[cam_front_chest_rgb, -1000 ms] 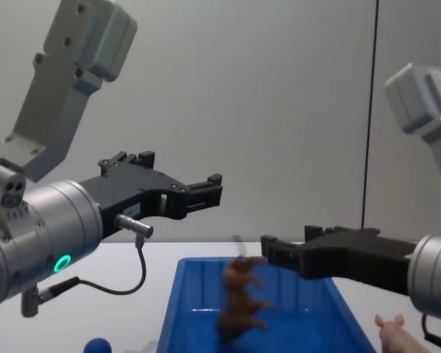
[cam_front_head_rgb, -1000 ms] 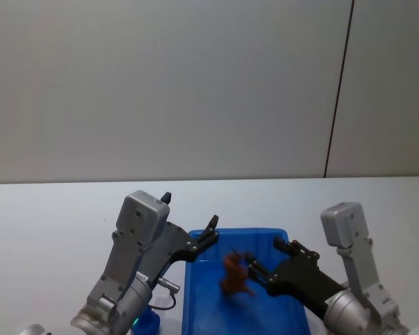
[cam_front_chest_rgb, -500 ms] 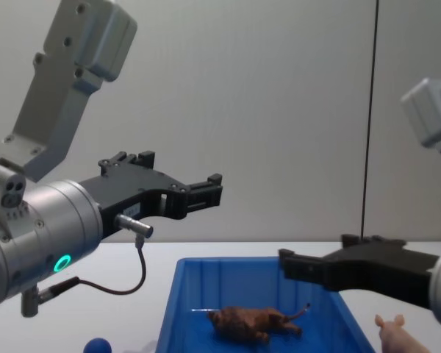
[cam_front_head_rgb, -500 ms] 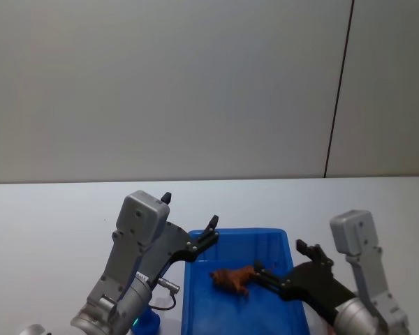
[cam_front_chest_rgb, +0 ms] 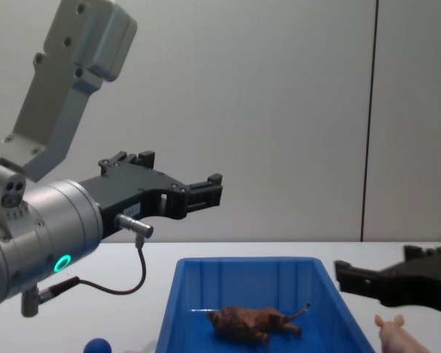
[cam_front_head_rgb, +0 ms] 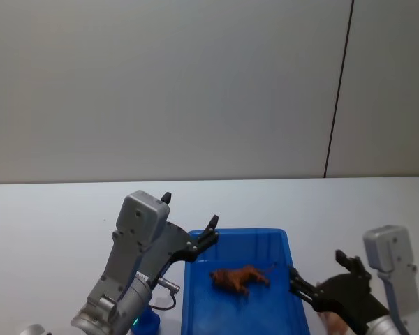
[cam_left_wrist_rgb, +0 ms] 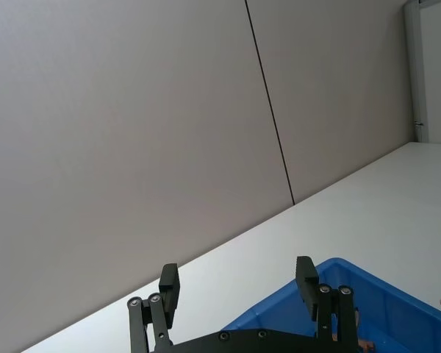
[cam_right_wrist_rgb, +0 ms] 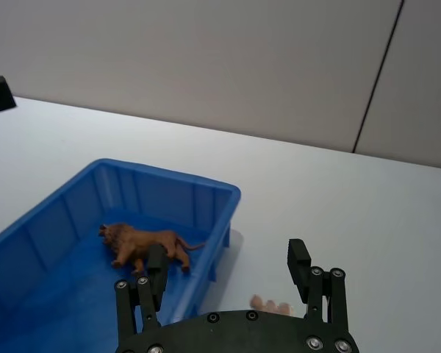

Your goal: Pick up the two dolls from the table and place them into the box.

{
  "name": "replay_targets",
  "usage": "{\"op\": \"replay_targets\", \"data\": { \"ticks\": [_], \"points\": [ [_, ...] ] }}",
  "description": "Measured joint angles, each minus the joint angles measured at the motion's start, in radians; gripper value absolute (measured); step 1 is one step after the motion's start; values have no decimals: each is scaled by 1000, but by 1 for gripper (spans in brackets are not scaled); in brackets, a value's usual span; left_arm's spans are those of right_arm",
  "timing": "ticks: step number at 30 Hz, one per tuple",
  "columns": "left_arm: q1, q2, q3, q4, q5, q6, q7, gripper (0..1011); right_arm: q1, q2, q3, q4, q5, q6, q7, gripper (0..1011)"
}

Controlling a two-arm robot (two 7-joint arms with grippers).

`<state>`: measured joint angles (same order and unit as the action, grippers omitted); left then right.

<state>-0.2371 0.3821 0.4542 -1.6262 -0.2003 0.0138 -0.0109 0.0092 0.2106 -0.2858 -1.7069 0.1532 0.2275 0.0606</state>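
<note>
Inside the box [cam_front_head_rgb: 251,232] lies the brown doll [cam_front_head_rgb: 239,278]. At its 3 o'clock the pink doll [cam_front_chest_rgb: 403,337] sits on the counter [cam_front_head_rgb: 56,209], below the right hand [cam_right_wrist_rgb: 228,255], spread apart. The left hand [cam_left_wrist_rgb: 237,272] hangs at 9 o'clock, spread apart too.

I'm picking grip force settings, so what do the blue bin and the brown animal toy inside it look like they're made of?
The blue bin looks like moulded hard plastic: uniform colour, slight sheen, ribbed walls. The brown toy lying in it looks matte with a thin tail; soft plush or rubbery plastic, I cannot tell which.
</note>
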Motion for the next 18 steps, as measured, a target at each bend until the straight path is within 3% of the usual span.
{"op": "replay_targets", "data": {
  "ticks": [10, 18],
  "points": [
    [0, 0, 0, 0, 0, 0, 0, 1001, -54, 24, 10, -22, -1, 21, -69, 1001],
    [0, 0, 0, 0, 0, 0, 0, 1001, -71, 30, 12, -12, -4, 35, -81, 1001]
  ]
}}
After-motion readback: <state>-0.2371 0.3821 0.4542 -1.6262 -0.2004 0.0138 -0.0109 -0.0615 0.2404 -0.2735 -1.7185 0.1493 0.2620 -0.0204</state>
